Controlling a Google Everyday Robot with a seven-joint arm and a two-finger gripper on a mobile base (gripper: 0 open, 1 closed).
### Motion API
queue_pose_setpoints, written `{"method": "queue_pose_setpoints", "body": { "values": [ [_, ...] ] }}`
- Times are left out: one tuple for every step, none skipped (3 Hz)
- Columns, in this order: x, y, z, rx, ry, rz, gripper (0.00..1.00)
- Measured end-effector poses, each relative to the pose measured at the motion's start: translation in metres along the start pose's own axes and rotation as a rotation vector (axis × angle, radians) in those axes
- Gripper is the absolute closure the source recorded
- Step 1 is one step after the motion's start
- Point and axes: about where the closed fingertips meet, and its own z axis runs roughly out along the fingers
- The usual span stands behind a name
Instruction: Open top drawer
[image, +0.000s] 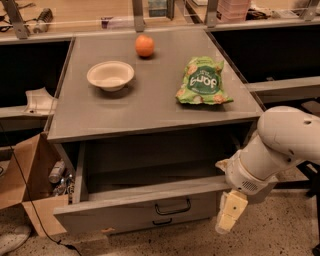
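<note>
The top drawer (125, 212) of the grey cabinet stands pulled out towards me, and its inside looks empty and dark. Its small dark loop handle (172, 206) sits at the middle of the drawer front. Just below, the handle of a lower drawer (162, 221) shows at the bottom edge. My gripper (230, 214) hangs down at the lower right, beside the right end of the drawer front, apart from the handle and holding nothing I can see. My white arm (280, 147) reaches in from the right.
On the cabinet top (90, 117) lie a cream bowl (110, 75), an orange (144, 45) and a green snack bag (202, 81). A cardboard box (22, 175) and cans (57, 172) sit on the floor at the left. Dark shelves flank the cabinet.
</note>
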Motion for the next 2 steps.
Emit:
{"method": "queue_pose_setpoints", "body": {
  "values": [
    [0.0039,0.0088,0.0133,-0.037,-0.003,0.011,0.0],
    [0.0076,0.0151,0.0201,-0.064,-0.003,0.017,0.0]
  ]
}}
